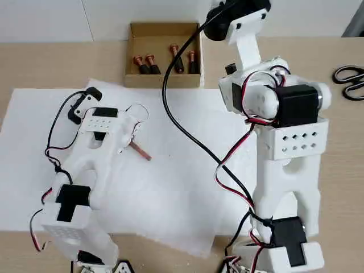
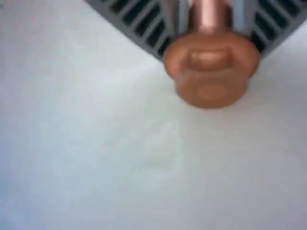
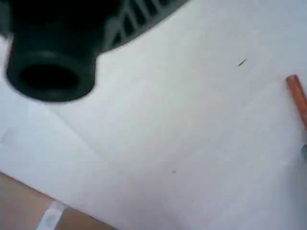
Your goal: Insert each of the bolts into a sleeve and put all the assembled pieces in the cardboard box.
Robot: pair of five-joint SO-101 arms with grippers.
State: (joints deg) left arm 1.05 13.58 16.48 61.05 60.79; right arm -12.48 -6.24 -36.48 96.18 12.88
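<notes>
**Bolt in L gripper, sleeve in R gripper, four pieces in box**

The copper-coloured metal bolt (image 1: 140, 151) was over the middle of the white paper sheet (image 1: 170, 205), held slanted. The L gripper (image 2: 211, 17) had its jaws clamped on the shank. In the left wrist view the rounded head stuck out past the ribbed grey fingers (image 2: 136, 19). If the bolt touched the paper, I could not tell.

The black cylindrical sleeve (image 3: 50, 72) was in the R gripper (image 3: 96, 24), whose jaws were closed on it. Its open end faced the wrist camera, above the paper. In the same view one end of the bolt showed farther off, well apart from the sleeve.

The open brown cardboard box (image 1: 129, 57) stood at the far side of the light wooden table (image 1: 347, 170), just beyond the far edge of the paper. Inside lay four assembled pieces (image 1: 151, 63), each a copper bolt w/ a black sleeve on it: two close together at one side, two more near the other side.

Black-handled scissors (image 1: 350, 81) lay at the table edge beside the R arm, well apart from the box.
</notes>
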